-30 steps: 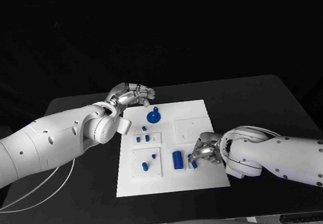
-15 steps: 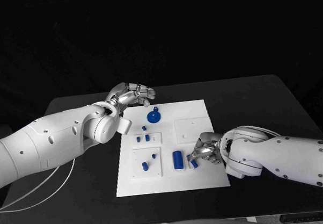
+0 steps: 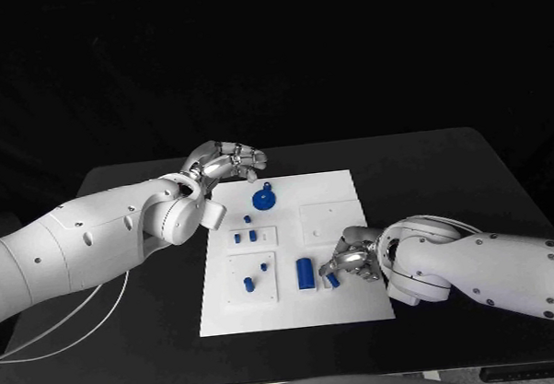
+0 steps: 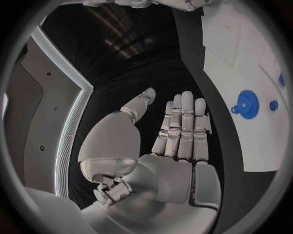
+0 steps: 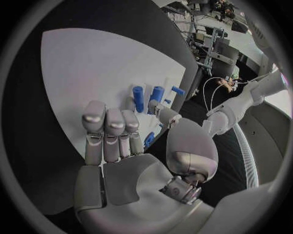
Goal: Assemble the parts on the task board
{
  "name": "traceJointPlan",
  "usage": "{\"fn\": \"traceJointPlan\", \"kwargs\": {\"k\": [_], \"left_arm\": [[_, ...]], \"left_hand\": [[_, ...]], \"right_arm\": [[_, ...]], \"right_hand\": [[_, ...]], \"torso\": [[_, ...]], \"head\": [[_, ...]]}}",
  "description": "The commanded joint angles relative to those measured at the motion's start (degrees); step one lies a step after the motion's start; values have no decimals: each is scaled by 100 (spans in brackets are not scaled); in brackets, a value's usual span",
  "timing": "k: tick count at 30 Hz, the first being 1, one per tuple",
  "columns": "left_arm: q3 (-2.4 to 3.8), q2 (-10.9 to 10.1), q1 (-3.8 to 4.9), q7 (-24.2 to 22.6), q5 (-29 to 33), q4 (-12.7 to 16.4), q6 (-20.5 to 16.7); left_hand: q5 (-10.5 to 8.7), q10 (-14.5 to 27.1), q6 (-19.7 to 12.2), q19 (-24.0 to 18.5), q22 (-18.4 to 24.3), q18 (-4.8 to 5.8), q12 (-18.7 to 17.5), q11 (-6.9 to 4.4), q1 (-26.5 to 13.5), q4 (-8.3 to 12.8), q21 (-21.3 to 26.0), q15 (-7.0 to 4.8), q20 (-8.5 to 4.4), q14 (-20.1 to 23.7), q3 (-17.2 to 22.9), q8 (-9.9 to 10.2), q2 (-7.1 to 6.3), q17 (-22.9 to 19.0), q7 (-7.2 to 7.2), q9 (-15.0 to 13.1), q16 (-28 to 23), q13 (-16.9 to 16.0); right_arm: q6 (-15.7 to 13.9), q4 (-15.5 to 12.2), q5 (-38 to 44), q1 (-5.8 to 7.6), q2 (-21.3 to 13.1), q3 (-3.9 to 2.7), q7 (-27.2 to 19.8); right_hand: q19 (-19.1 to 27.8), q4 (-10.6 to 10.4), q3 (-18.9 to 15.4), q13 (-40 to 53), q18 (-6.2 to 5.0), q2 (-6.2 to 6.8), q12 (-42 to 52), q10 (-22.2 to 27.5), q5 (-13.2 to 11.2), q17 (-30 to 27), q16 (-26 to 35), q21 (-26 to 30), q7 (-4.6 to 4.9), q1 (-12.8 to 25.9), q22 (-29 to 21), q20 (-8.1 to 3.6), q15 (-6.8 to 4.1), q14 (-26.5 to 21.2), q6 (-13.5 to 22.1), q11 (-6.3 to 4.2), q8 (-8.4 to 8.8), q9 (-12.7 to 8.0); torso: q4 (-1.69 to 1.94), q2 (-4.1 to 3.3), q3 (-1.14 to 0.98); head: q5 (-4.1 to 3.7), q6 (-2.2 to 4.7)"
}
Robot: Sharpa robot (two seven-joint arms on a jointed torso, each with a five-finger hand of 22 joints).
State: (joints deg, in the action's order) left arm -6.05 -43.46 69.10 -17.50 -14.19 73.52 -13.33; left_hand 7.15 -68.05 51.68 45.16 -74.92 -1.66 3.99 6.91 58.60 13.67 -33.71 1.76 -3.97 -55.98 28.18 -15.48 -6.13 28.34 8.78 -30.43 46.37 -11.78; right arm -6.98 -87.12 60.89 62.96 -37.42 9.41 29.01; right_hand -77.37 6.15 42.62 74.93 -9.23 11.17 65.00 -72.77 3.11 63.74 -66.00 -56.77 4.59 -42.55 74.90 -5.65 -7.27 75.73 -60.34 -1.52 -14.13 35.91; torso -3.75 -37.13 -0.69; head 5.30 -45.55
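Note:
The white task board (image 3: 343, 307) lies mid-table. On it are a blue gear (image 3: 263, 199) at the far end, small blue pegs (image 3: 245, 238) in a raised block, and a blue cylinder (image 3: 306, 273) near the front. My right hand (image 3: 353, 259) is above the board's near right part, its thumb and fingers part open and holding nothing; a small blue part (image 3: 332, 281) lies on the board below it (image 5: 149, 140). My left hand (image 3: 225, 165) hovers by the board's far left corner, fingers partly curled and holding nothing; the gear (image 4: 247, 102) lies beside it.
The board (image 5: 97, 63) stretches ahead of the right hand, with two upright blue cylinders (image 5: 146, 97) close to its fingertips. Black table (image 3: 435, 175) surrounds the board on all sides; a white cable (image 3: 78, 324) trails under the left arm.
The right hand has shifted very slightly over the small blue part. The left arm has not moved.

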Motion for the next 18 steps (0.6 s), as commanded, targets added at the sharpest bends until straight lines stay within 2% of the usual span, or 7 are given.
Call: {"fn": "traceJointPlan", "kwargs": {"k": [1,6,7,8,10,13,18], "left_arm": [[4,10,2,-33,-19,9,69],[4,9,2,-33,-21,8,68],[4,9,2,-33,-21,9,68],[4,10,2,-34,-21,9,69],[4,10,2,-33,-21,9,69],[4,10,2,-32,-22,7,66],[4,11,2,-32,-23,9,68]], "left_hand": [[-20,15,-39,8,-33,-43,14,6,-57,-38,36,2,7,-28,-4,-30,-11,9,11,6,-33,6],[-20,15,-39,9,-34,-43,14,6,-57,-38,37,2,7,-28,-4,-30,-11,10,11,7,-35,6],[-20,15,-39,9,-34,-43,14,6,-57,-38,37,2,7,-28,-4,-31,-11,10,11,7,-35,6],[-20,15,-39,9,-34,-43,14,6,-57,-38,37,2,7,-28,-4,-31,-11,10,11,7,-35,6],[-20,16,-39,9,-35,-43,14,6,-57,-39,38,2,8,-28,-4,-31,-11,11,11,7,-35,6],[-20,15,-39,9,-35,-43,14,6,-57,-39,38,2,8,-28,-4,-31,-11,12,11,7,-36,6],[-20,16,-39,9,-37,-43,14,6,-57,-39,40,2,8,-28,-3,-32,-11,13,11,7,-37,7]], "right_arm": [[97,-35,-22,-6,-1,-1,-79],[90,-45,-22,-6,-12,-1,-103],[92,-45,-22,-6,-13,-1,-108],[95,-48,-22,-6,-15,-1,-114],[101,-59,-22,-6,-22,-1,-113],[103,-82,-22,-6,-35,-1,-112],[96,-102,-22,-6,-48,-1,-119]], "right_hand": [[2,-57,6,75,-577,54,-13,33,-28,11,22,39,10,3,46,-33,-47,13,-24,-18,-5,6],[7,-117,47,85,-577,-171,9,10,-22,16,20,39,1,-14,51,-37,-52,12,-45,-26,-23,18],[14,-116,70,82,-577,-238,7,8,-13,17,20,39,-2,-23,54,-36,-54,11,-56,-29,-28,19],[30,-139,177,83,-577,-403,14,-5,-9,17,24,42,-8,-37,59,-30,-59,7,-77,-36,-34,15],[51,-101,317,90,-577,-543,31,-27,-2,21,23,31,-14,-5,77,-15,-61,4,-104,-42,-38,3],[55,-39,395,84,-577,-560,26,-32,13,24,21,14,-18,76,90,3,-62,4,-128,-42,-39,-12],[48,-11,411,81,-577,-497,27,-42,15,24,21,-1,-18,224,92,17,-61,8,-147,-42,-37,-32]], "torso": [[0,-1,1],[0,0,1],[0,-1,1],[0,-1,1],[1,-1,1],[3,0,2],[2,-1,2]], "head": [[0,-1],[2,-3],[2,-4],[2,-4],[2,-3],[2,-2],[3,0]]}}
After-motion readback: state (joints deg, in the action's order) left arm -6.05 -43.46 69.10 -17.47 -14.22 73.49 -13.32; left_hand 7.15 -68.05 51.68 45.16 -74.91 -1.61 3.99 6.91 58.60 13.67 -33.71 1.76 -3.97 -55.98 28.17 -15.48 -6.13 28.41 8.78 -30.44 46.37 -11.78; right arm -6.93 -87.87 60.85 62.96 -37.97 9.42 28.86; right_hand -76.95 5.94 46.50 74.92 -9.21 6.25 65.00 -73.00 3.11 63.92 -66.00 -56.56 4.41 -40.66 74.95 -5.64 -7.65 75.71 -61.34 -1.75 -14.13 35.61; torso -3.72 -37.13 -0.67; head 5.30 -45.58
